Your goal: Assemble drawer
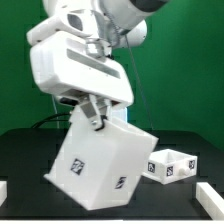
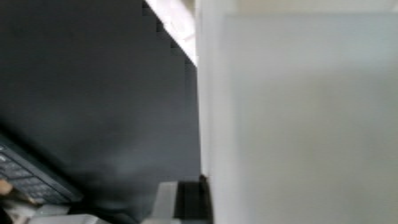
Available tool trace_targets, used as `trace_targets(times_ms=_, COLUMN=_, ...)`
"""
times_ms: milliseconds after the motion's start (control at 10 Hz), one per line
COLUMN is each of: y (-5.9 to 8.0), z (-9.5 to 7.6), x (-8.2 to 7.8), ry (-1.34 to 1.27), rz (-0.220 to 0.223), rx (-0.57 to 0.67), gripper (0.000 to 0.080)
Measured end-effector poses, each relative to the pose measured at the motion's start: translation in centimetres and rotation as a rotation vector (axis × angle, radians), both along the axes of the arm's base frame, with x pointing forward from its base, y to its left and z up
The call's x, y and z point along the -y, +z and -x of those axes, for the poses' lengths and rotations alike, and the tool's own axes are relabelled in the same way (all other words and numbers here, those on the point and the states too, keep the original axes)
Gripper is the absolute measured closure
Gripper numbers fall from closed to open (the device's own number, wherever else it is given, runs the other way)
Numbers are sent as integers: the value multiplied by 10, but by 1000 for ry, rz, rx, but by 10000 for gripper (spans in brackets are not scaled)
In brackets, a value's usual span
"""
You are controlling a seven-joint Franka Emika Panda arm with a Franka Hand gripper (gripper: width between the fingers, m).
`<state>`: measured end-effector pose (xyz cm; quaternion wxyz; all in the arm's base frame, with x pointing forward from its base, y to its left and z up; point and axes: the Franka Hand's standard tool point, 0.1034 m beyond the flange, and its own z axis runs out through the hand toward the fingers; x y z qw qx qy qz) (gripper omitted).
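The drawer's large white boxy housing [image 1: 100, 165] is held tilted in the air above the black table, with square tags on its faces. My gripper [image 1: 98, 112] comes down from above and is shut on the housing's upper wall. In the wrist view that white wall [image 2: 294, 110] fills one side, and one dark finger [image 2: 191, 200] lies flat against it. A small shallow white tray [image 1: 172, 167] with tags lies on the table at the exterior view's right, apart from the housing. I cannot tell whether it is one tray or two close together.
A white piece [image 1: 212, 200] lies at the exterior view's lower right edge and another [image 1: 3, 190] at the lower left edge. The black table [image 1: 30, 160] runs back to a green wall. A dark keyboard-like panel shows in the wrist view.
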<state>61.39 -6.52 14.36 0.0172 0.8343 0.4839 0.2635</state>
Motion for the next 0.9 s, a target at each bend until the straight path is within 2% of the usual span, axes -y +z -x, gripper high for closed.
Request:
trace_targets(times_ms=100, y=-5, z=4, x=8, ry=44, rz=22, rx=27, gripper=767)
trace_targets(times_ms=200, y=-6, z=3, x=4, ry=77, rz=47, rx=53, gripper=767)
trace_targets(times_ms=300, y=-4, z=0, x=-9, ry=102, rz=51, rx=64, gripper=767)
trace_targets(times_ms=400, y=-1, z=-5, x=-26, ry=131, rz=77, rx=81, gripper=767)
trace_targets(times_ms=500, y=2, z=-13, x=-53, ry=188, rz=112, rx=103, gripper=767)
trace_targets(times_ms=600, y=2, z=-19, x=-72, ry=246, rz=146, rx=122, gripper=767)
trace_targets(times_ms=700, y=3, z=-24, x=-71, ry=252, rz=181, rx=143, gripper=767)
trace_targets(times_ms=900, y=4, z=-27, x=-68, ry=239, rz=179, rx=135, gripper=767)
